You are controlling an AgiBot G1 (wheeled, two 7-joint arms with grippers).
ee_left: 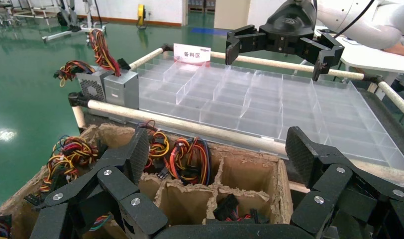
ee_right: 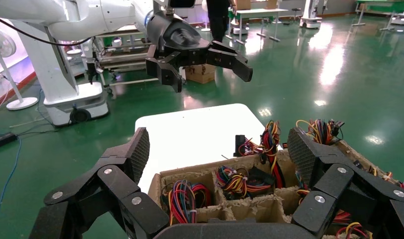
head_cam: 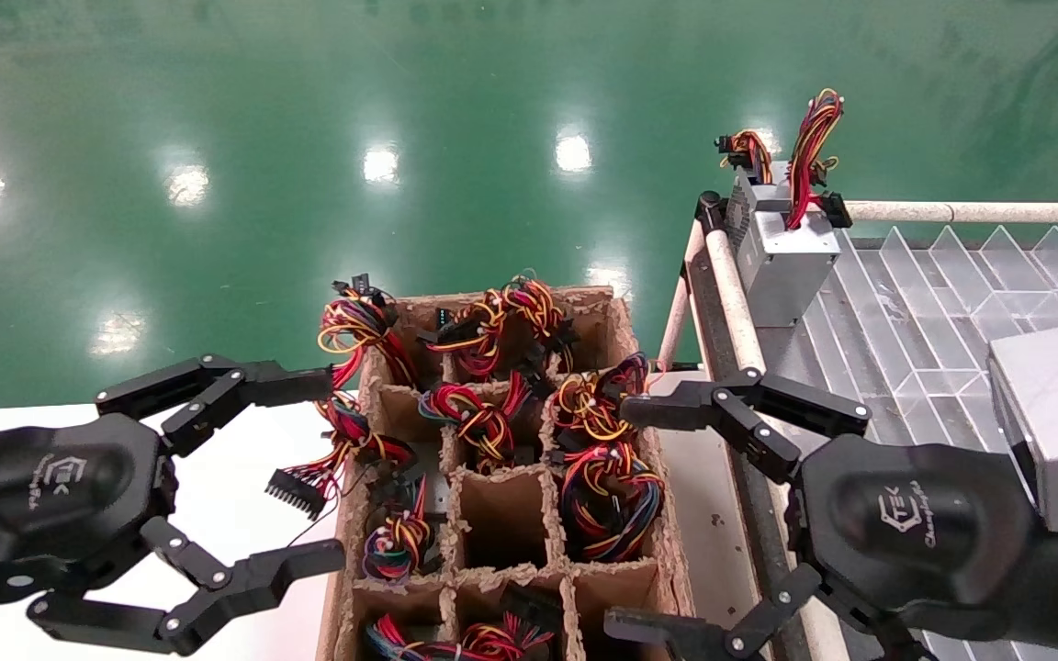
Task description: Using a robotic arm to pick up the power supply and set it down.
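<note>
Both grippers are hanging nearest the head camera, low in view: left gripper beside the left wall of the cardboard crate, right gripper over the crate's right edge. Both are standing wide open, holding nothing.

Crate's divider cells are carrying power supplies sunk deep, mostly only their red/yellow/orange/black wire bundles showing. One middle cell is looking empty. Two more power supplies are sitting upright at the far left corner of the clear divided tray on the pipe-frame rack, wires sticking up, one perforated vent side facing out in the left wrist view.

Handling judgement: metal box, so rigid and probably fairly heavy; smooth sheet-metal faces are likely slippery under the pads. Wires are floppy and snag-prone, bad grip point, and pulling on them is risking the connectors. Best take is across two flat opposite faces of the case, near the middle, jaws clear of the harness. Cells are tight, so finger clearance is looking marginal.
</note>
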